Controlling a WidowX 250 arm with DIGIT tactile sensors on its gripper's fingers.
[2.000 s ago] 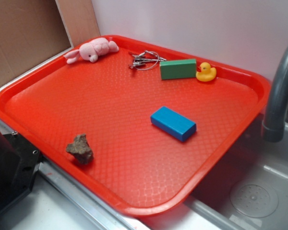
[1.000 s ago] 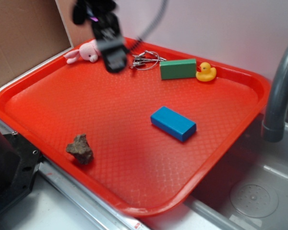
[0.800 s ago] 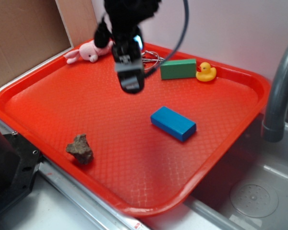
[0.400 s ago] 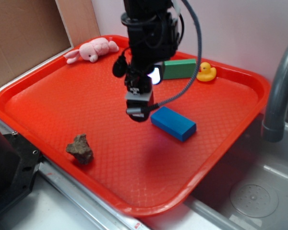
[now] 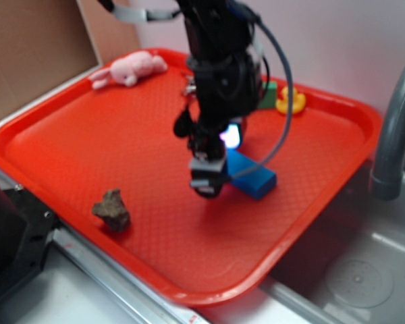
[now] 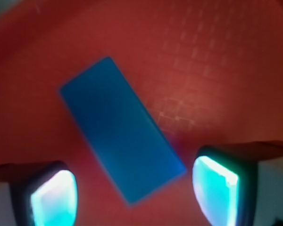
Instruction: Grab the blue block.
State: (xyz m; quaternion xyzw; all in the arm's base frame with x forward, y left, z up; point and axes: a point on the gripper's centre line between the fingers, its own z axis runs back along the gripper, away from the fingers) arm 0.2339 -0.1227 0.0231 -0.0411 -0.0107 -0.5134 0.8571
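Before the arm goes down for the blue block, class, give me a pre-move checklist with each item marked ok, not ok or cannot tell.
1. Jaws open: ok. In the wrist view the gripper has both fingers spread wide.
2. Blue block between the fingers: ok, its near end sits in the gap.
3. Block squared to the jaws: not ok, it lies diagonally.
4. Block flat on the tray: ok.
5. Neighbours clear: ok. The rock and duck sit well away.
6. Height above the block: cannot tell.
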